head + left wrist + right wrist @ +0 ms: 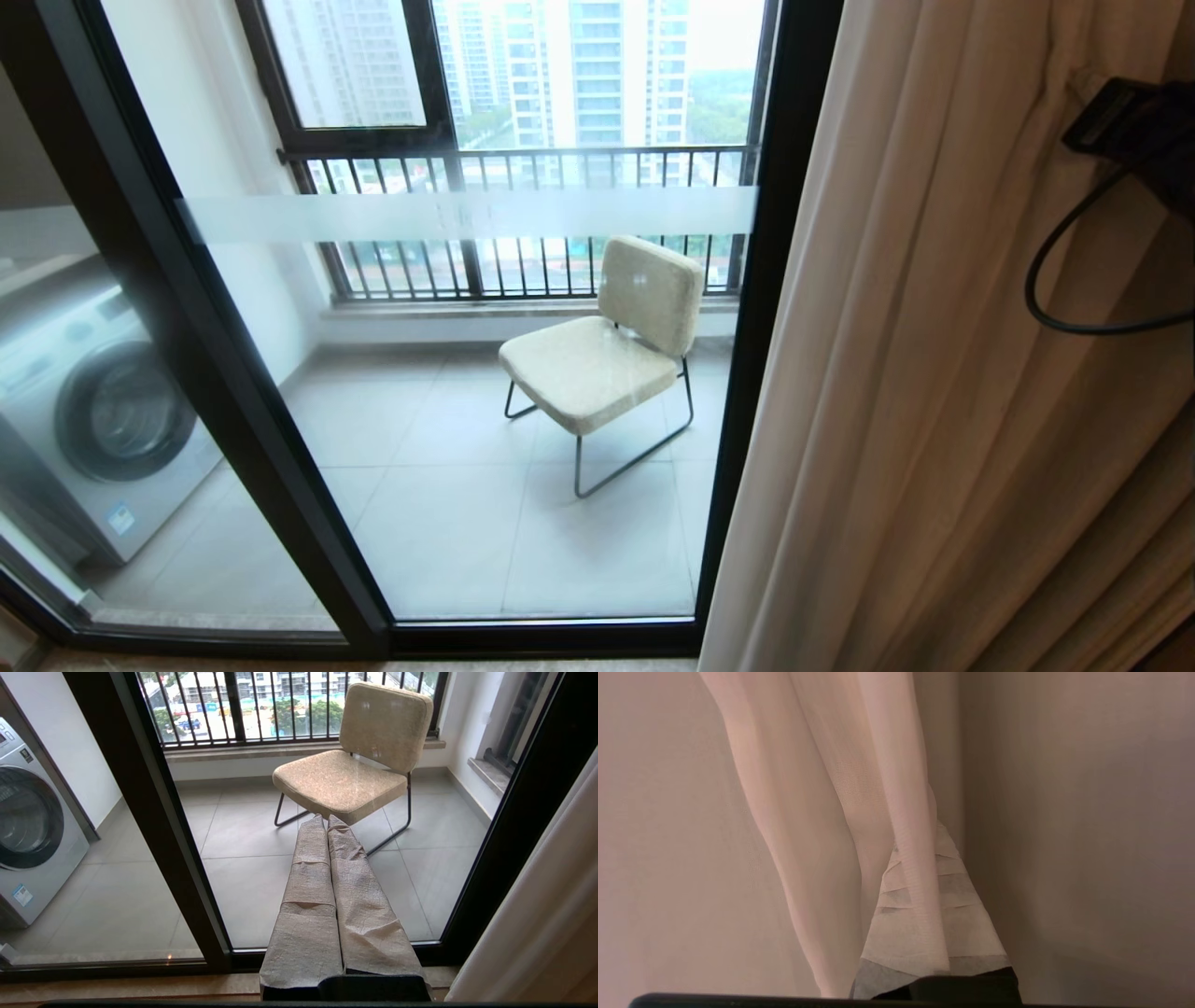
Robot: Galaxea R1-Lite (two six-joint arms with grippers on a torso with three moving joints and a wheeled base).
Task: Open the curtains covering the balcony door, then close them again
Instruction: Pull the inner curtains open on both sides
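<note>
Risk noted: my right claw is clamped together on only a thin fold of the curtains, so the sheer layer could slip free or snag if I pull hard. The curtains hang bunched at the right of the balcony door, pleated, beige over white voile, glass uncovered. My left claw is parked, pressed together and empty.

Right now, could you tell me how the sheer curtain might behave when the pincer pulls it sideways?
Probably floppy: the sheer curtain hangs in soft folds around the right pincer. Likely light, being thin and see-through. It may slip free or bunch rather than slide evenly.
</note>
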